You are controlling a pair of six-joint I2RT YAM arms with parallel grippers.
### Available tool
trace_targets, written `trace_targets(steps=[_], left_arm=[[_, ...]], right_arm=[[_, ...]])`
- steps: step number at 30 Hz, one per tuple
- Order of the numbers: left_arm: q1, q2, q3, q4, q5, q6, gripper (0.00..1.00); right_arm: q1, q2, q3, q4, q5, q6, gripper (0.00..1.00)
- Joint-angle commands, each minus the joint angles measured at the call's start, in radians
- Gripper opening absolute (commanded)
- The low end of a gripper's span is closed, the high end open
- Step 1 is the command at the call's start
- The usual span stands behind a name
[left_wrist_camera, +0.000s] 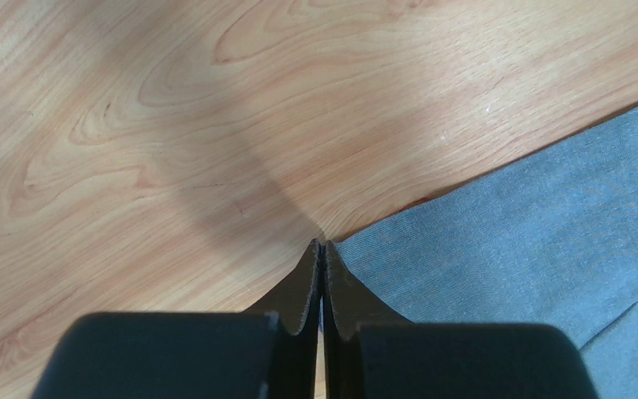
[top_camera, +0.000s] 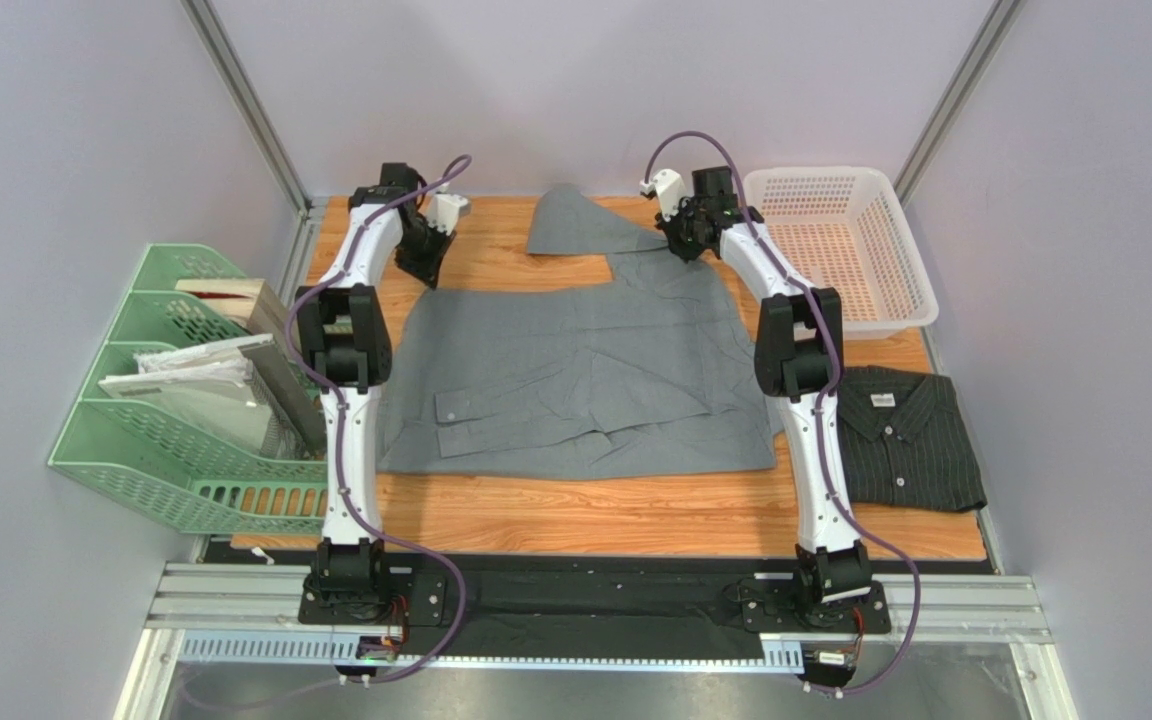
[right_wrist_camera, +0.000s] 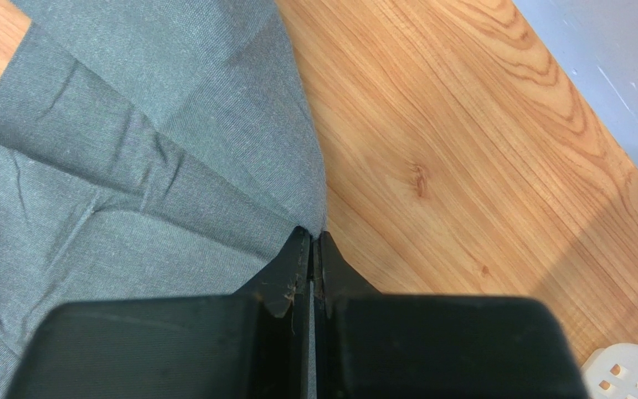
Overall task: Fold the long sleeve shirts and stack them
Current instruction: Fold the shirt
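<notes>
Surroundings: pale grey walls on three sides; wooden table with both arm bases bolted along its near edge.
Grey shirt: spread flat over the middle of the table, lightly creased. One sleeve lies folded across the body, its cuff pointing to the left edge. A second flap of cloth runs up to the far edge.
Pinstriped shirt: dark, already folded into a neat rectangle. It lies against the right edge towards the near right corner, with the collar and white label on top. It sits just beside the grey shirt and I see no overlap.
Left gripper: reached out to the far left corner of the grey shirt, low over the wood. The jaws are pressed fully together and the tips meet right at the corner of the cloth. I cannot tell whether any fabric is caught between them.
Right gripper: at the far right part of the grey shirt, on its right-hand edge. The jaws are closed tight and the tips sit on the hem where cloth meets bare wood. I cannot tell whether the hem is pinched.
Basket: white mesh, in the far right corner, beside the right arm.
File rack: green mesh, off the left edge, holding papers and a flat box.
</notes>
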Motion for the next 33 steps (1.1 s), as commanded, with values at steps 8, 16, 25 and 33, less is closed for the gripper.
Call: trace_targets(steps=[8, 16, 25, 33], left_arm=[[0.033, -0.221, -0.136, 0.096, 0.097, -0.001, 0.00], [0.043, -0.299, -0.208, 0.103, 0.131, 0.063, 0.00], [0.070, -0.498, -0.458, 0.177, 0.230, 0.204, 0.00], [0.080, -0.652, -0.650, 0.202, 0.296, 0.328, 0.00]], right_arm=[[-0.007, -0.181, -0.064, 0.028, -0.054, 0.033, 0.00], [-0.021, -0.273, -0.115, -0.012, -0.079, 0.048, 0.00], [-0.035, -0.464, -0.311, -0.066, -0.114, 0.073, 0.00], [-0.036, -0.652, -0.483, -0.125, -0.137, 0.083, 0.00]])
